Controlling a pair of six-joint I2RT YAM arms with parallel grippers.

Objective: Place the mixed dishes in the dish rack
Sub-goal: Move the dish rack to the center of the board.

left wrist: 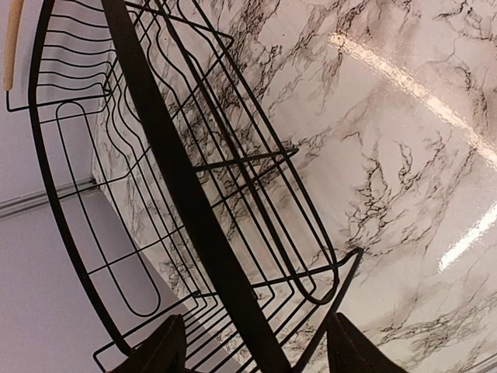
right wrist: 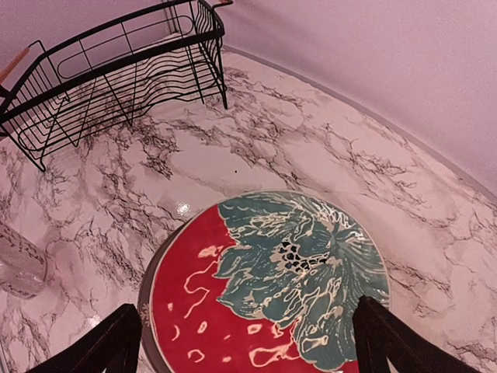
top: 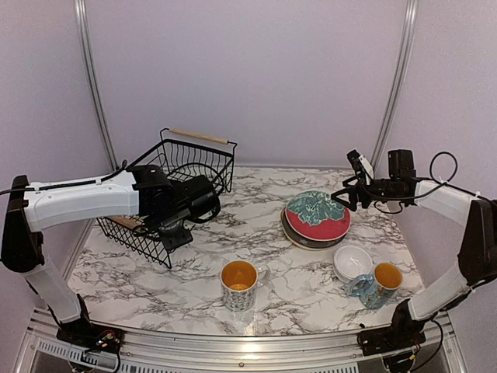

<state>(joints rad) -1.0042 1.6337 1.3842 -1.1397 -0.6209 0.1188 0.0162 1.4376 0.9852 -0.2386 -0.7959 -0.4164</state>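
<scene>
Black wire from the near rim of the dish rack is running between the fingers of the left claw. That claw is sitting released, its jaws standing apart with a gap showing on either side of the wire. It is straddling the edge probably to steady or shift the rack before loading, though that is only a guess. The rack is resting at the back left of the counter, and no dish is showing inside it, though the arm is hiding part. The right claw is hovering spread wide above the red plate, gripping nothing. It is likely lining up there because that plate is topping the stack at right centre and has to come off first. A darker plate is peeking out beneath it. The white bowls are nesting just beside the front-right mug, and the front-centre mug is standing upright alone. Everything is lying well apart from the rack, so loading is looking barely begun.
</scene>
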